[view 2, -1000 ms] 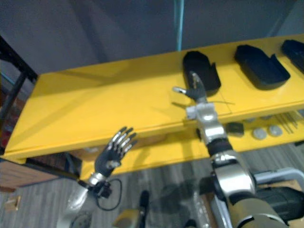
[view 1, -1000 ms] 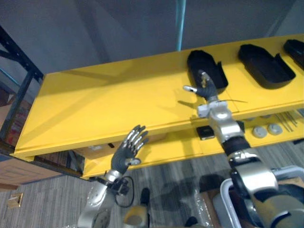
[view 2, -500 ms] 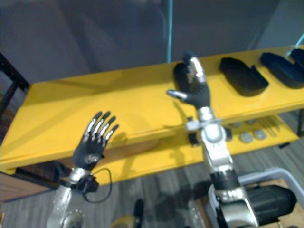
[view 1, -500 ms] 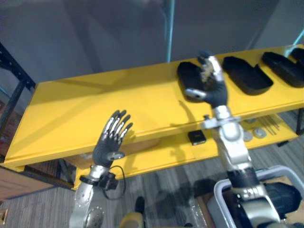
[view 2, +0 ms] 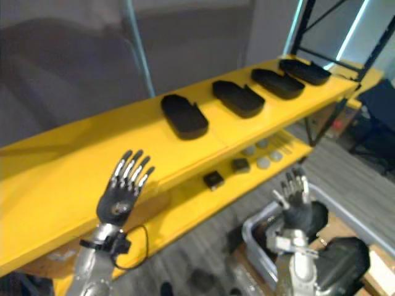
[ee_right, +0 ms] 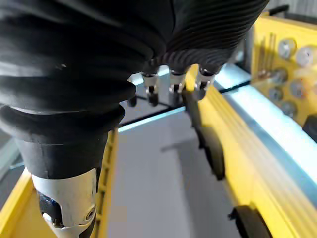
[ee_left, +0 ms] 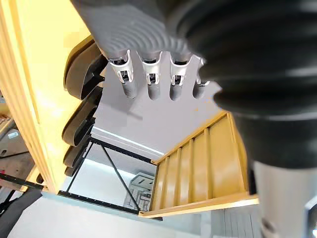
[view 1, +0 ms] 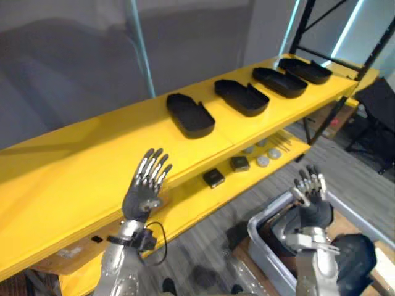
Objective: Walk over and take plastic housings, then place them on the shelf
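Note:
Several black plastic housings lie in a row on the yellow shelf's top board (view 1: 74, 166): the nearest housing (view 1: 190, 115), a second housing (view 1: 241, 97), and more toward the far right end (view 1: 304, 70). My left hand (view 1: 147, 185) is raised in front of the shelf edge, open and empty, its fingers straight. My right hand (view 1: 311, 197) is held away from the shelf and above a grey bin (view 1: 259, 237). It is open too and holds nothing. In the left wrist view the straight fingers (ee_left: 151, 74) point past the housings (ee_left: 81, 74).
The lower yellow board (view 1: 203, 203) carries small black blocks (view 1: 214, 178) and grey discs (view 1: 263, 160). Something dark lies inside the grey bin. A black rack frame (view 1: 321, 117) stands at the shelf's right end, with a dark chair (view 1: 376, 117) beyond it.
The camera has swung to the right along the shelf. My right hand has left the housing on the shelf and moved to above the grey bin. My left hand stays raised and open.

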Robot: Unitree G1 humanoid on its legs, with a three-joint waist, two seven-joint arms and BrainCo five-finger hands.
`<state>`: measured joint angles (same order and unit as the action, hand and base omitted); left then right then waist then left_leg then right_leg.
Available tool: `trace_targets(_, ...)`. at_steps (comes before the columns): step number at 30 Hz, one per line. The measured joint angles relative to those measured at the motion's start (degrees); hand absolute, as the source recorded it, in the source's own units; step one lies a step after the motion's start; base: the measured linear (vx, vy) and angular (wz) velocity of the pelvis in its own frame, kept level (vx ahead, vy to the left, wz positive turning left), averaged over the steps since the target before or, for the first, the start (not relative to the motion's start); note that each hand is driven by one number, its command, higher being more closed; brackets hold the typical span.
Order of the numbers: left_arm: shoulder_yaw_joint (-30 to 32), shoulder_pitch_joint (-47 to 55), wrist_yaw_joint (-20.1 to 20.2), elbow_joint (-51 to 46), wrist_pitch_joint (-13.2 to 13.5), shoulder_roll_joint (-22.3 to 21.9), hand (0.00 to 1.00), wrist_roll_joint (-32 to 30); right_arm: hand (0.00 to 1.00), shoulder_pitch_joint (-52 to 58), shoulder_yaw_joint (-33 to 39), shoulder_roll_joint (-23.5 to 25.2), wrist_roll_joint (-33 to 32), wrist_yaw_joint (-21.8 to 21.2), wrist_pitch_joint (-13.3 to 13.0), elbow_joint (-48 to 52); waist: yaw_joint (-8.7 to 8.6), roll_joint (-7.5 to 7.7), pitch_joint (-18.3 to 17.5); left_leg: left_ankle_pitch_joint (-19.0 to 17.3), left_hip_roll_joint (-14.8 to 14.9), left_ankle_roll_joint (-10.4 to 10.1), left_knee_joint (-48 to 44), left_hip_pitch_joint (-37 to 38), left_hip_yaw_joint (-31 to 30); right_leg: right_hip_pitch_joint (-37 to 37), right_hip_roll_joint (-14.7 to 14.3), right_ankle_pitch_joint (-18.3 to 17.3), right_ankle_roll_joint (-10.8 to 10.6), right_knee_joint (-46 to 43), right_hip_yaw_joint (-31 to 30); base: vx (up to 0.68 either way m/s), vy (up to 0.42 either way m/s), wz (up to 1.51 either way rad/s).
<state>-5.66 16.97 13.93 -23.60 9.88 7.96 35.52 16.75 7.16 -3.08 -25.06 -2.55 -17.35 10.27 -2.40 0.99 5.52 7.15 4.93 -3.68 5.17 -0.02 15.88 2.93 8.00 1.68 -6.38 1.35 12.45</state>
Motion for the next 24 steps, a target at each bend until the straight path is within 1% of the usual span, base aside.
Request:
trace_targets(5, 0.27, 0.26, -0.04, 0.00, 0.01, -0.02, 0.00, 0.00, 0.00, 0.07, 0.01, -0.01, 0.00, 0.00, 0.00, -0.06, -0.04, 0.17, -0.41, -0.01, -0.01, 0.00, 0.00, 0.00, 0.09, -0.27, 0.00, 0.00, 0.00, -0.08, -0.32, 0.00, 0.001, -0.02)
trace_targets(8, 1.42, 0.59, -1.65, 0.03, 0.17, -0.17, 0.00, 0.01, 0.00, 0.07, 0.18, -0.12, 0.01, 0.08, 0.06, -0.65, 0.01, 0.17, -0.58, -0.07, -0.16, 0.02, 0.00, -0.09, 0.07, -0.99, 0.05, -0.12, -0.04, -0.67, -1.55, 0.00, 0.010, -0.09)
trace_targets(10, 3.23, 0.59, -3.38, 0.12, 0.94, -1.43, 0.00, 0.02, 0.00, 0.07, 0.18, -0.13, 0.07, 0.21, 0.28, -1.94, -0.01, 0.21, -0.59, -0.26, -0.36, 0.16, 0.00, -0.15, 0.03, -1.22, 0.20, -0.17, -0.09, -0.87, -1.76, 0.00, 0.000, 0.00)
trace_targets(11, 4.28, 0.59, -5.13, 0.14, 2.18, -2.39, 0.00, 0.03, 0.00, 0.07, 0.22, -0.13, 0.08, 0.59, 0.65, -2.44, -0.03, 0.24, -0.59, -0.36, -0.58, 0.29, 0.00, -0.25, -0.04, -1.49, 0.38, -0.28, -0.16, -1.15, -1.91, -0.01, 0.035, -0.01)
trace_targets(12, 5.44, 0.56, -6.98, 0.14, 2.92, -3.11, 0.00, 0.05, 0.00, 0.03, 0.28, -0.16, 0.11, 1.42, 1.53, -2.45, -0.02, 0.24, -0.59, -0.43, -0.82, 0.40, 0.00, -0.42, -0.19, -1.99, 0.61, -0.63, -0.29, -1.88, -2.09, -0.01, 0.036, 0.02)
trace_targets(13, 6.00, 0.57, -7.94, 0.15, 3.19, -3.41, 0.00, 0.01, 0.00, 0.04, 0.37, -0.16, 0.15, 1.69, 1.93, -2.48, -0.04, 0.26, -0.57, -0.45, -0.97, 0.43, 0.00, -0.50, -0.39, -2.11, 0.72, -0.79, -0.34, -2.15, -2.14, 0.00, 0.038, 0.09)
trace_targets(15, 8.09, 0.58, -12.29, 0.31, 4.65, -4.51, 0.00, -0.71, 0.00, -0.52, 0.57, -0.28, 1.37, 3.57, 3.13, -3.25, 0.04, 0.54, -0.48, -0.50, -1.51, 0.54, -0.01, -0.92, -1.12, -2.86, 1.18, -1.57, -0.41, -3.65, -2.25, 0.00, 0.038, 0.13)
trace_targets(16, 9.04, 0.62, -13.50, 0.51, 4.72, -4.51, 0.00, -0.89, 0.00, -1.36, 0.57, -0.27, 2.44, 5.58, 4.05, -4.11, 0.09, 0.79, -0.35, -0.50, -1.64, 0.57, -0.01, -0.93, -1.21, -2.84, 1.29, -1.68, -0.46, -3.80, -2.25, 0.00, 0.027, 0.08)
trace_targets(18, 9.63, 0.90, -13.49, 1.65, 4.70, -4.48, 0.00, -0.86, 0.00, -2.04, 0.58, -0.27, 3.97, 8.73, 4.99, -4.75, 0.25, 1.10, -0.38, -0.58, -1.77, 0.70, -0.02, -0.92, -1.27, -2.80, 1.41, -1.75, -0.50, -3.86, -2.24, 0.00, 0.009, 0.03)
trace_targets(21, 9.06, 1.27, -11.44, 2.83, 4.67, -4.47, 0.00, -0.83, 0.00, -2.07, 1.06, -0.24, 4.18, 11.68, 4.99, -4.74, 0.24, 1.45, -0.26, -0.80, -1.90, 1.00, -0.06, 0.03, -0.61, -2.76, 1.52, -1.94, -0.01, -4.50, -3.17, 0.04, 0.008, -0.13)
trace_targets(22, 8.39, 1.06, -9.99, 2.86, 4.57, -4.40, 0.00, -0.83, 0.00, -1.73, 1.84, -0.23, 4.51, 12.65, 4.98, -4.73, -0.02, 1.64, -0.27, -1.07, -1.84, 1.10, -0.08, 0.78, 0.55, -2.78, 1.46, -1.94, 0.01, -4.54, -4.37, 0.04, 0.011, -0.48)
trace_targets(24, 5.42, 0.14, -8.35, 3.15, 4.42, -3.71, 0.00, -0.90, 0.00, -1.30, 4.41, -0.27, 4.52, 13.45, 4.94, -4.61, -0.47, 1.82, -0.18, -1.92, -1.84, 0.88, -0.14, 2.04, 2.84, -2.98, 1.39, -1.85, 0.14, -4.57, -6.61, 0.04, 0.021, -0.60)
